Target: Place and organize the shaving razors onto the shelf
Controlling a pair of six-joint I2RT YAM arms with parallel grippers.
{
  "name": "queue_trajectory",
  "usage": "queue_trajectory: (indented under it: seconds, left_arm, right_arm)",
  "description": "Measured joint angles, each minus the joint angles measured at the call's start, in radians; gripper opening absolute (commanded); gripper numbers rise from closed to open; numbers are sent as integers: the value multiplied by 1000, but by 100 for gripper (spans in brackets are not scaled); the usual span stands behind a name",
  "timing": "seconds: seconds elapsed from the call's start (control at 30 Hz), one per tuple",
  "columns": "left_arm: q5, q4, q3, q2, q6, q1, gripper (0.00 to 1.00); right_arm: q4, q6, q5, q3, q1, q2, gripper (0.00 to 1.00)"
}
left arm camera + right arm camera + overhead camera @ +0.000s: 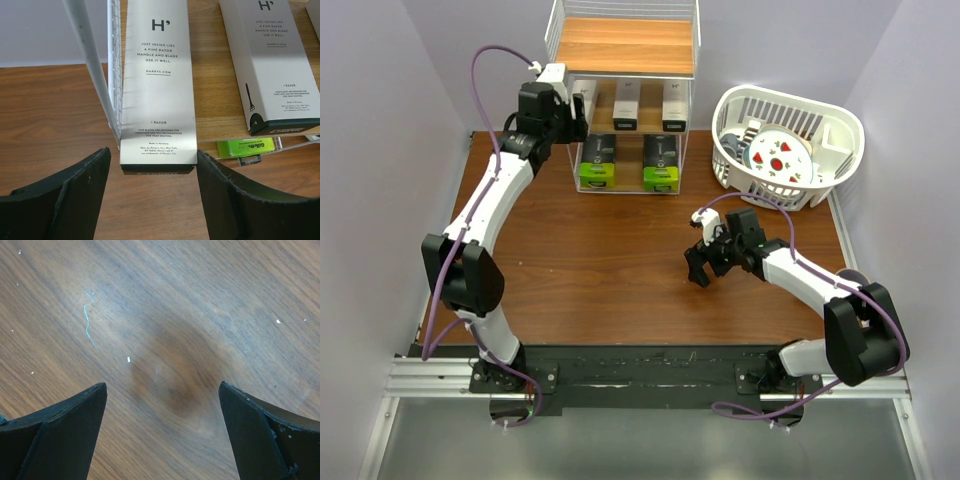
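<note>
The shelf (628, 45) stands at the back centre of the table. Its middle tier holds three white razor cartons side by side, the middle one (625, 105) among them. Two black packs with green ends (597, 165) (660, 165) lie on the lowest tier. My left gripper (575, 118) is at the shelf's left front corner. In the left wrist view it (154, 165) is open, its fingers either side of the near end of the leftmost carton (157, 85); there is a gap on the left and the right finger is almost touching. My right gripper (162, 390) is open and empty above bare wood.
A white slatted basket (847, 125) with plates inside stands at the back right. The shelf's white wire post (92, 65) rises just left of the carton. A second carton (272, 65) and a green pack end (246, 147) lie to its right.
</note>
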Motion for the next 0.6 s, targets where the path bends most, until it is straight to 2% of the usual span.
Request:
queue_trajectory:
  seconds: [0.33, 0.6]
  left_arm:
    - [-18, -50, -19, -29, 2, 0, 82]
    - [29, -75, -143, -184, 9, 11, 87]
  right_arm:
    - [0, 0, 0, 0, 0, 1, 99]
    - [-1, 0, -1, 21, 0, 23, 99]
